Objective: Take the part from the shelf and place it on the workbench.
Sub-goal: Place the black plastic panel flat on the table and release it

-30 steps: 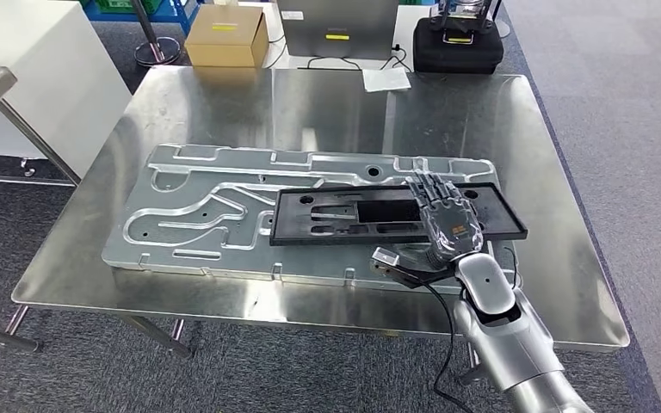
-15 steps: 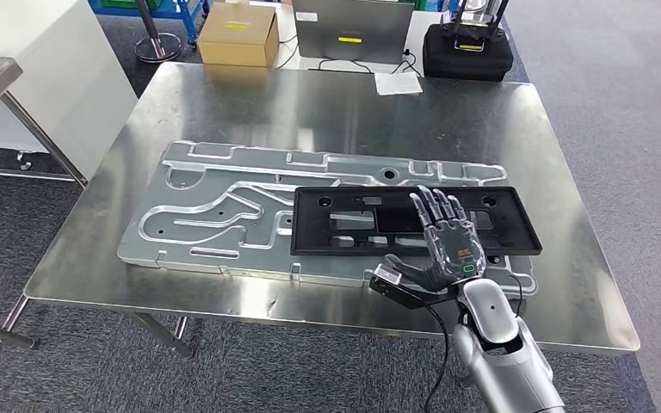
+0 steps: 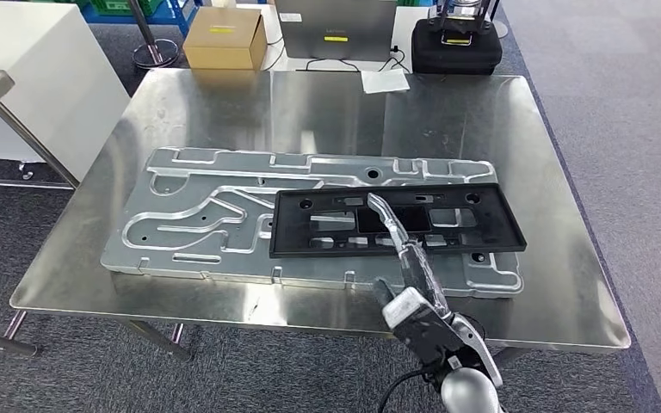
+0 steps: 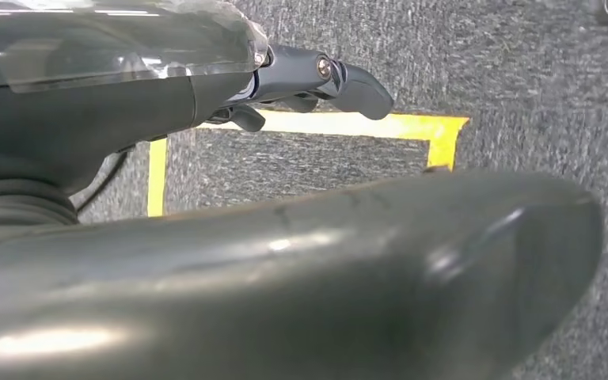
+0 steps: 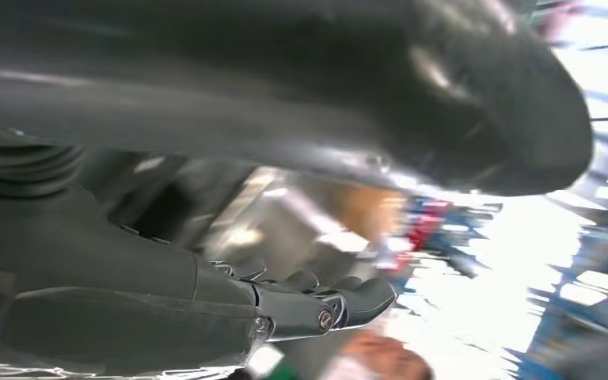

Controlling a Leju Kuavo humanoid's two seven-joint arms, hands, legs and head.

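Right robot hand [image 3: 404,249] empty above part [image 3: 491,225].

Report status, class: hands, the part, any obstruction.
Right hand open, edge-on above the black part, holding nothing. Left hand empty, hanging over carpet. Part flat on the aluminium plate on the workbench. Nothing obstructing.

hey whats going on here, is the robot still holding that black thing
No. The black frame-shaped part lies flat on the grey metal plate on the steel workbench. The robot's right hand is turned edge-on above the part's near side, fingers straight, holding nothing. The left hand hangs over carpet.
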